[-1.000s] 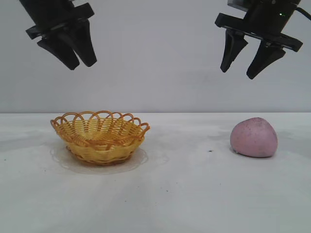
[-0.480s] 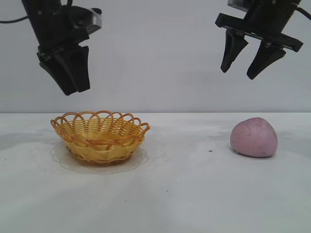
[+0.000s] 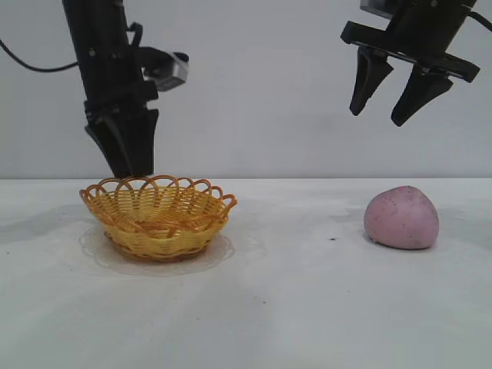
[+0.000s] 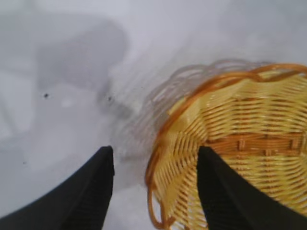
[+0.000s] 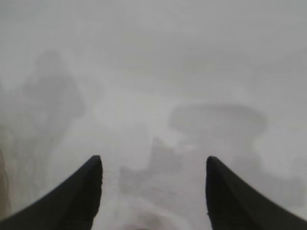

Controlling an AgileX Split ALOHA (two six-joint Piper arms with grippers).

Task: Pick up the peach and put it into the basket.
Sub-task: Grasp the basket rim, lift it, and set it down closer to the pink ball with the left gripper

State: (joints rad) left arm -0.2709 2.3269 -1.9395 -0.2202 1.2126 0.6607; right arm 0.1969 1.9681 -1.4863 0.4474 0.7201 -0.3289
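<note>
1. Left pincer [image 3: 127, 165]: lowered behind the back left rim of the basket [image 3: 157, 217]; in the exterior view its tips merge into one dark shape. The left wrist view shows the fingers [image 4: 81, 196] spread, open and holding nothing, straddling the basket's rim [image 4: 158, 158].
2. Basket: shallow, yellow-orange, woven, with a scalloped looped rim; it stands on the white desk [image 3: 292, 307] at the left and is cut off in the left wrist view.
3. Peach [image 3: 401, 217]: dull pink-mauve, speckled, rounded lump with a slightly pointed top; it lies on the desk at the right, well apart from the basket.
4. Right pincer [image 3: 390, 96]: high above the peach, fingers open and empty; the arm is cut off at the top edge.
</note>
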